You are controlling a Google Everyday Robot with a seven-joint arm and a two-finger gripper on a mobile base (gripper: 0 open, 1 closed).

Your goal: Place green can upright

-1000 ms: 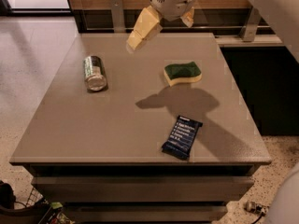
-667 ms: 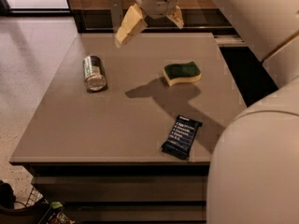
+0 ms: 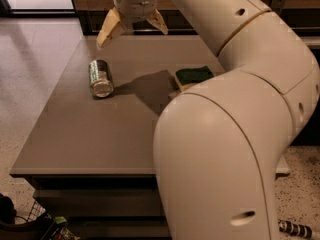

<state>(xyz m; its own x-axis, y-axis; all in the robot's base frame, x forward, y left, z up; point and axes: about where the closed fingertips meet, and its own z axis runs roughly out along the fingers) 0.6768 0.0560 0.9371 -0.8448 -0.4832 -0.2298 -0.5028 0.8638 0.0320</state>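
The green can [image 3: 100, 77] lies on its side on the grey table [image 3: 90, 129], at the left, with a shiny silver end facing me. My gripper [image 3: 133, 28] hangs above the table's far edge, up and to the right of the can and apart from it. Its two tan fingers [image 3: 109, 29] are spread wide with nothing between them.
A yellow sponge with a green top [image 3: 194, 76] lies at the right of the table, partly behind my white arm [image 3: 235, 134], which fills the right half of the view. Pale floor runs along the left side.
My gripper has moved left, toward the space above the can. My arm has swung into the foreground and now hides the dark blue packet and the right of the table.
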